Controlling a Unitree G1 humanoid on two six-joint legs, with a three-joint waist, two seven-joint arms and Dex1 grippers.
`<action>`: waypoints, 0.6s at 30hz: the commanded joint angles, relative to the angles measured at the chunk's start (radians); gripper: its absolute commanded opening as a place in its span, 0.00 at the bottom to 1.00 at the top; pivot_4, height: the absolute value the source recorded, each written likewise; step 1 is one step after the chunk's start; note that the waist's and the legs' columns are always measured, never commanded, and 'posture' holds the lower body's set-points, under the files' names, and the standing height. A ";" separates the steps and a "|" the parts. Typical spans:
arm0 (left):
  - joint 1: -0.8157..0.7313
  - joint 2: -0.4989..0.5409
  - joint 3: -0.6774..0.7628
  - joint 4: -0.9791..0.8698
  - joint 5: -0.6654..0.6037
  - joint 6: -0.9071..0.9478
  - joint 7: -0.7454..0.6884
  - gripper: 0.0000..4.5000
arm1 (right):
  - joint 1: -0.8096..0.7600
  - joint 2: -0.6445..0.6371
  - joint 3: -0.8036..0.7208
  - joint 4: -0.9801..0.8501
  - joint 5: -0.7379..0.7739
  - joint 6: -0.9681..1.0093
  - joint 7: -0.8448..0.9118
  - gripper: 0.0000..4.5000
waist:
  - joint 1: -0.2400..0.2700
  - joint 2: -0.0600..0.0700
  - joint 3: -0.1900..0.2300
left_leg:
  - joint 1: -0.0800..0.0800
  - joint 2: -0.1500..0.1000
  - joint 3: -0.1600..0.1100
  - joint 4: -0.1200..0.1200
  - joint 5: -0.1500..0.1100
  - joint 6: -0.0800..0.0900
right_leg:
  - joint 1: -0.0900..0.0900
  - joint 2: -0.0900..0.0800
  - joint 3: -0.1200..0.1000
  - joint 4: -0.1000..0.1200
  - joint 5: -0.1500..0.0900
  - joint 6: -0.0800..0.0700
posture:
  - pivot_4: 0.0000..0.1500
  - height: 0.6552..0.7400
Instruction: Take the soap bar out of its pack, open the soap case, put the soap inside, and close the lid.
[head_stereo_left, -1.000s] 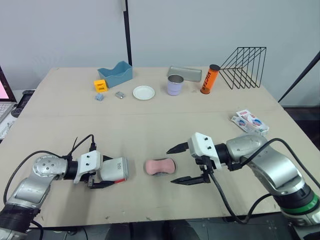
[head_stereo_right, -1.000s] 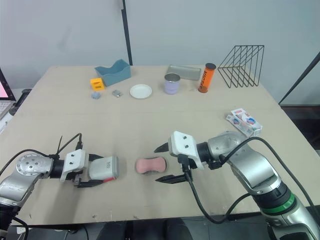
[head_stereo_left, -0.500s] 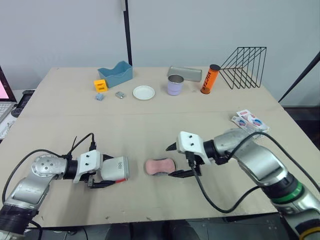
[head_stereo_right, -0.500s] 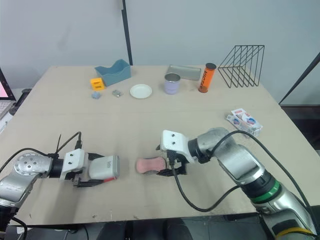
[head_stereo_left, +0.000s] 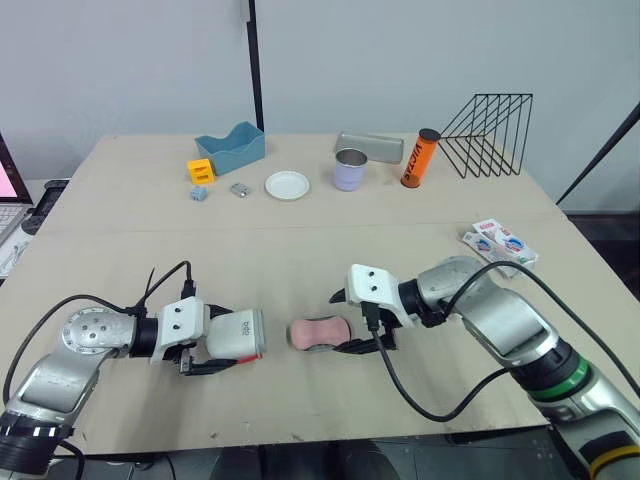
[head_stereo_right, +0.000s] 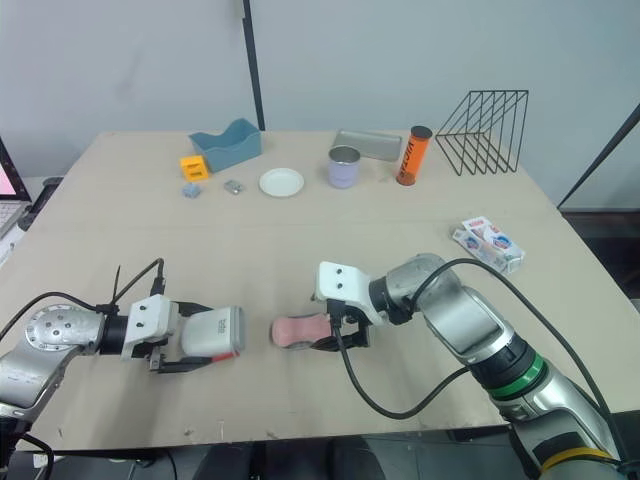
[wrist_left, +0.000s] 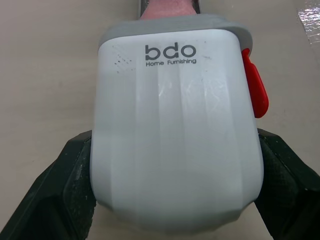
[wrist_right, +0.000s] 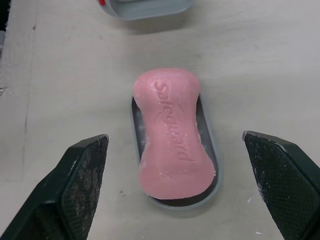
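Now soap (wrist_right: 172, 155) inside spread right hand (wrist_right: 175, 139); left hand (wrist_left: 176, 150) grips lid (wrist_left: 175, 95)

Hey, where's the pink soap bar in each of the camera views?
Left eye view: soap bar low in the centre, just right of the white case.
Right eye view: same spot.
Left wrist view: a pink sliver beyond the case.
Right wrist view: centred, lying on a grey tray.
Shared landmark: the white case with its red latch.

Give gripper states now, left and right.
Left gripper: closed on the soap case.
Right gripper: open, straddling the soap bar, not gripping it.
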 joint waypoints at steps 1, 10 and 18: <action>-0.015 0.002 0.018 -0.028 -0.014 -0.003 0.007 0.78 | -0.013 0.006 0.009 -0.008 -0.024 -0.011 -0.002 1.00 | 0.000 0.000 0.000 | 0.000 0.000 0.000 0.000 0.000 0.000 | 0.000 0.000 0.000 0.000 0.000 0.000 | 1.00 0.99; 0.003 0.000 0.018 -0.055 -0.021 -0.001 0.014 0.78 | -0.021 0.035 0.062 0.067 -0.110 -0.041 -0.009 1.00 | 0.000 0.000 0.000 | 0.000 0.000 0.003 0.000 0.000 0.000 | 0.000 0.000 0.000 0.000 0.000 0.000 | 1.00 0.99; 0.032 0.000 0.022 -0.079 -0.025 0.002 0.030 0.78 | -0.017 0.058 0.082 0.105 -0.146 -0.065 0.003 1.00 | 0.000 0.000 0.000 | 0.000 0.000 0.004 0.000 0.000 0.000 | 0.000 0.000 0.000 0.000 0.000 0.000 | 1.00 0.99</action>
